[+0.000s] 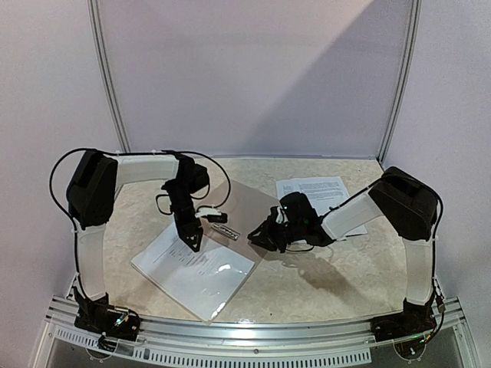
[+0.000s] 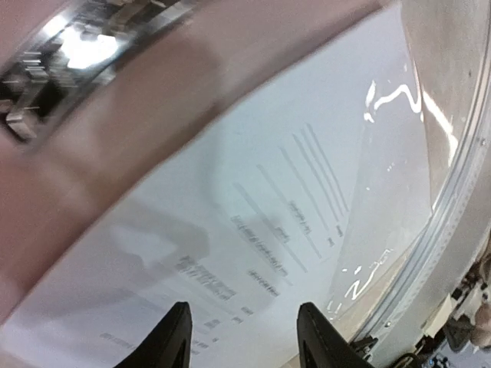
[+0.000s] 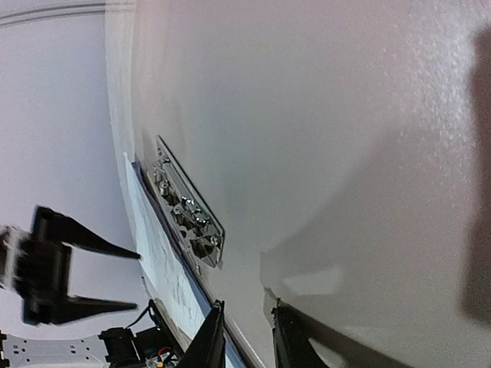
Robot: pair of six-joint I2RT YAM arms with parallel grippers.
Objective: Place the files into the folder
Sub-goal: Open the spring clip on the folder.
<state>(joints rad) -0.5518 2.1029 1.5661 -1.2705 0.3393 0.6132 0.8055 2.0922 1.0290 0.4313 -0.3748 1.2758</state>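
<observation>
The taupe folder (image 1: 244,205) lies open in the middle of the table, its cover lying flat. The metal clip (image 1: 224,231) shows at its spine. The files (image 1: 192,268), white printed sheets with a glossy sleeve, lie on its near half. My left gripper (image 1: 195,244) points down over them. In the left wrist view this gripper (image 2: 243,307) is open just above the files (image 2: 291,207), with nothing between its fingers. My right gripper (image 1: 257,236) is at the cover's edge. In the right wrist view that gripper (image 3: 244,303) is part open at the folder (image 3: 322,153) edge, near the clip (image 3: 188,211).
One more printed sheet (image 1: 314,190) lies flat at the back right, behind the right arm. The aluminium rail (image 1: 253,333) runs along the near edge. Grey walls close the table at the back and sides.
</observation>
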